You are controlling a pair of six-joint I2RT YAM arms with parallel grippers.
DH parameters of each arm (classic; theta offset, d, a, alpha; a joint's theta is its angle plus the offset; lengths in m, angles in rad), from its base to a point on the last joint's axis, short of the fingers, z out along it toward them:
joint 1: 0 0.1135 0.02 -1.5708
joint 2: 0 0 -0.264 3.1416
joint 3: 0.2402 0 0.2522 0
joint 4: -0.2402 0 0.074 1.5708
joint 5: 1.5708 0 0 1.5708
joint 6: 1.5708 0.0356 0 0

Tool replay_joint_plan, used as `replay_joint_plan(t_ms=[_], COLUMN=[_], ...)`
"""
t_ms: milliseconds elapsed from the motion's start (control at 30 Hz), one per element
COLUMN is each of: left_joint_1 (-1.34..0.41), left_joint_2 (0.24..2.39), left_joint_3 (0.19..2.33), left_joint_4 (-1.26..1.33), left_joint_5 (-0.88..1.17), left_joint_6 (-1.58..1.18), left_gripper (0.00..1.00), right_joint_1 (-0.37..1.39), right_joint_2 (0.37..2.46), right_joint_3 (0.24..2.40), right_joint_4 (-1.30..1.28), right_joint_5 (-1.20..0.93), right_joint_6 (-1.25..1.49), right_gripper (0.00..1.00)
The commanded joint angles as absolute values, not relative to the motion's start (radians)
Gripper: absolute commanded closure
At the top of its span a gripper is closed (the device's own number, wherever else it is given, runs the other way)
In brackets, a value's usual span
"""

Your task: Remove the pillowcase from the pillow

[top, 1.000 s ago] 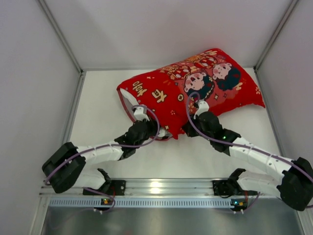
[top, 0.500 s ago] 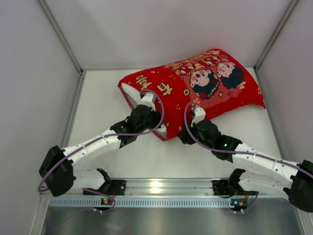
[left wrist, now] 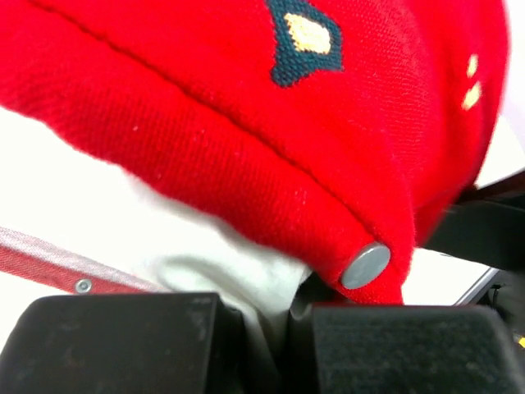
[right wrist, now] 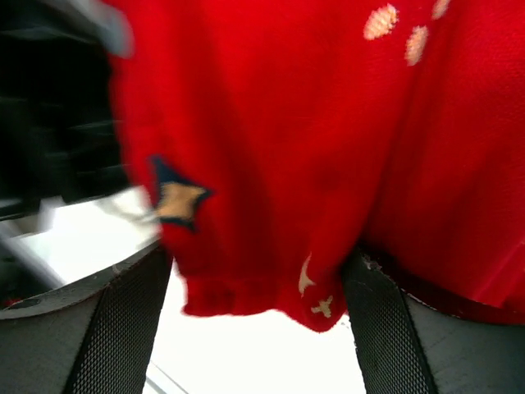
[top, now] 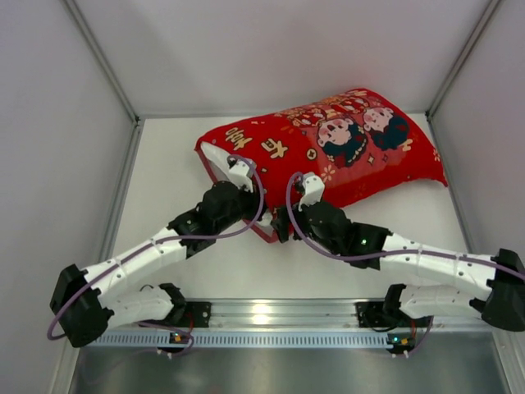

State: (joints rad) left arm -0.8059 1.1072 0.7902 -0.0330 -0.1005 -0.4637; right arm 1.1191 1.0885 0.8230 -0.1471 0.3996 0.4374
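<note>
Top external view. Item: bright red printed fabric pillowcase (top: 344,144), laid slantwise at the back of the white table (top: 164,180), mouth turned left, with the plump white pillow (top: 215,158) exposed there.
Left gripper (left wrist: 283,332): fingers narrowed to a slit, white pillow cloth apparently pinched between them, beneath the red hem (left wrist: 271,205) and its grey snap button (left wrist: 367,264).
Right gripper (right wrist: 258,279): fingers set wide, a thick fold of the red hem hanging loose between them.
Handling, as judged: the pillow is best anchored by the left and the hem drawn along the pillow's length by the right. Red cloth is to be kept out of the left pinch.
</note>
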Motion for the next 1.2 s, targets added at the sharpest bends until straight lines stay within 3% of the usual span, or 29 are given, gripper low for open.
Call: replay_joint_plan(t_ms=[0, 200, 267, 300, 500, 800, 1167], left_joint_1=[-0.804, -0.804, -0.804, -0.805, -0.804, -0.804, -0.802], left_joint_2=[1.028, 0.996, 0.985, 0.983, 0.977, 0.93, 0.776], left_joint_3=[0.816, 0.815, 0.813, 0.813, 0.816, 0.871, 0.969], left_joint_4=[0.112, 0.109, 0.106, 0.106, 0.097, 0.02, -0.092], left_joint_5=[-0.104, -0.115, -0.124, -0.127, -0.14, -0.166, -0.159], left_joint_6=[-0.42, -0.407, -0.402, -0.399, -0.391, -0.382, -0.374], left_gripper=[1.0, 1.0, 1.0, 1.0, 1.0, 1.0, 1.0], right_joint_1=[1.129, 1.124, 1.117, 1.114, 1.056, 0.792, 0.269], right_joint_2=[1.167, 1.259, 1.269, 1.267, 1.201, 1.007, 0.949], right_joint_3=[0.857, 0.864, 0.859, 0.853, 0.795, 0.631, 0.577], right_joint_4=[-0.152, -0.11, -0.104, -0.103, -0.101, -0.11, -0.169], right_joint_5=[0.508, 0.6, 0.615, 0.63, 0.657, 0.606, 0.451], right_joint_6=[0.437, 0.448, 0.452, 0.459, 0.471, 0.476, 0.423], right_gripper=[0.21, 0.25, 0.42, 0.59, 1.0, 1.0, 1.0])
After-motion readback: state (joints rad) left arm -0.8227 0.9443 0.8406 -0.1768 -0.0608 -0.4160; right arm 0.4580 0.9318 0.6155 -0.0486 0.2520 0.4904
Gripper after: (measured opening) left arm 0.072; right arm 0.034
